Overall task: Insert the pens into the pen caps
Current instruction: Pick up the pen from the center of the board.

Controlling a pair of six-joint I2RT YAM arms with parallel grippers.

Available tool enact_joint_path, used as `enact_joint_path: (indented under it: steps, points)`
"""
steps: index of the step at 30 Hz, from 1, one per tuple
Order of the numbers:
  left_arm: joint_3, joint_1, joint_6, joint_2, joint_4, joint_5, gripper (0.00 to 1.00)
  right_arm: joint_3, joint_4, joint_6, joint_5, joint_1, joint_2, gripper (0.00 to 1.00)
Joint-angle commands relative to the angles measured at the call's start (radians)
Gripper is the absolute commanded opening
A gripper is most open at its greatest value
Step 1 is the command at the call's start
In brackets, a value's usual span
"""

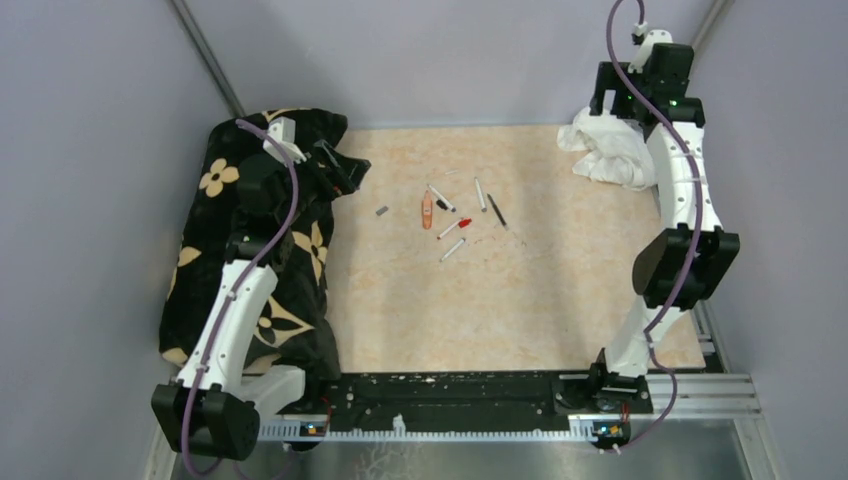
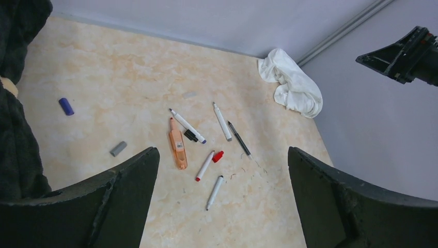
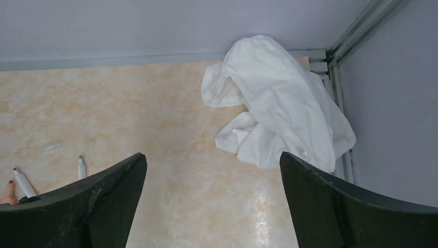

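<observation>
Overhead, a dark cloth [image 1: 300, 290] with pale flowers drapes the left edge of the worktop [image 1: 520, 300], and the left arm lies across it. That arm's own camera shows the left pincer [image 2: 222, 150] spread to its widest and holding nothing, raised above the task's things.

Only this view catches a blue cap [image 2: 66, 106], lying alone near the dark cloth; from above it cannot be found. Right of it sits a grey cap [image 2: 118, 149], seen in both views and well apart from the rest.

Next comes the cluster of pens [image 2: 215, 192], lying flat near the middle of the worktop. It begins with an orange highlighter [image 2: 178, 150]. Beside that is a purple-tipped pen, with a black cap [image 2: 190, 135] tucked between the two. A red-tipped pen has a loose red cap [image 2: 218, 156] just beside its far end, and one white pen lies nearer than the others. At the right are a grey-ended pen and a thin black one. From above the tip colours are too small to tell, apart from the red cap.

Farther right, a white cloth [image 3: 279, 103] is bunched in the far right corner. The right pincer [image 3: 212, 155] hangs near it, likewise wide open and empty. Its camera shows the cloth's folds closely, but only a few pen ends at its left edge.
</observation>
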Motion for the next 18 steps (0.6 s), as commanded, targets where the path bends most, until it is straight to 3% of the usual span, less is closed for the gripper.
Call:
enact_joint_path:
  steps: [1,10,14,18]
  points:
    - [0.004,0.003,0.046,-0.025,0.045,0.028,0.99,-0.042,0.009,0.039,-0.036,-0.007,-0.086,0.99]
    - [-0.088,0.004,0.038,-0.077,0.108,0.017,0.99,-0.189,-0.045,-0.282,-0.501,0.006,-0.173,0.99]
    - [-0.112,0.004,0.044,-0.101,0.100,0.023,0.99,-0.191,-0.167,-0.311,-0.598,0.010,-0.122,0.99]
    - [-0.174,0.004,0.040,-0.142,0.125,0.003,0.99,-0.380,-0.119,-0.320,-0.577,0.035,-0.176,0.99]
